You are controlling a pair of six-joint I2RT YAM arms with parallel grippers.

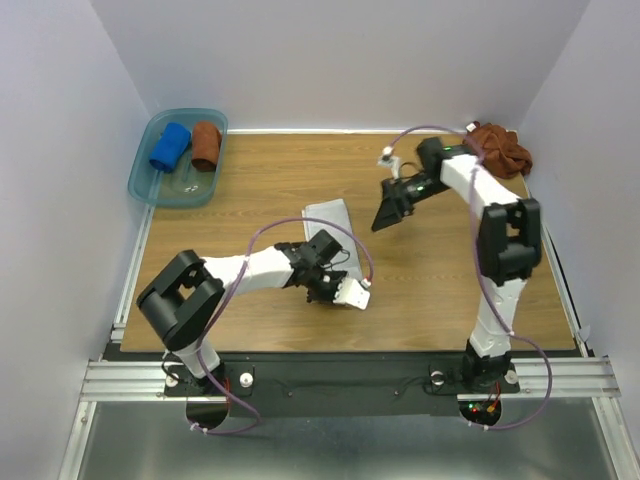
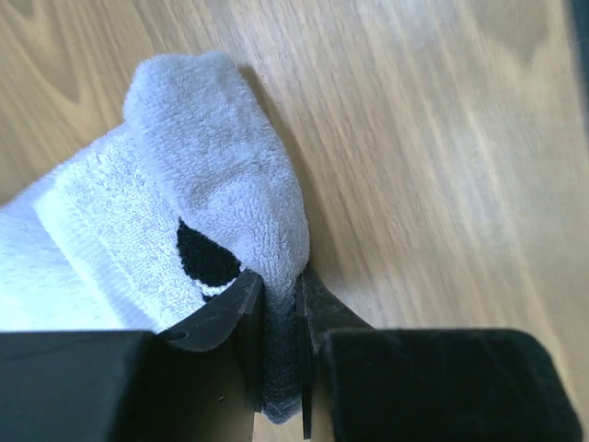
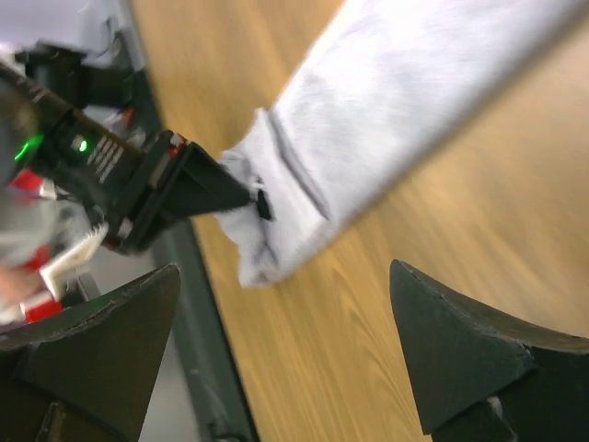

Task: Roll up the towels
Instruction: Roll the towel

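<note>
The light grey towel lies in a long strip on the wooden table. My left gripper is shut on its near end. In the left wrist view the jaws pinch a folded lip of the grey towel. My right gripper is open and empty, hovering just right of the strip. In the right wrist view its fingertips stand wide apart above bare wood, with the grey towel and the left gripper beyond. The rust-brown towel lies crumpled at the back right corner.
A translucent blue tub sits at the back left with a blue roll and a brown roll inside. White walls close in the table on three sides. A metal rail runs along the near edge.
</note>
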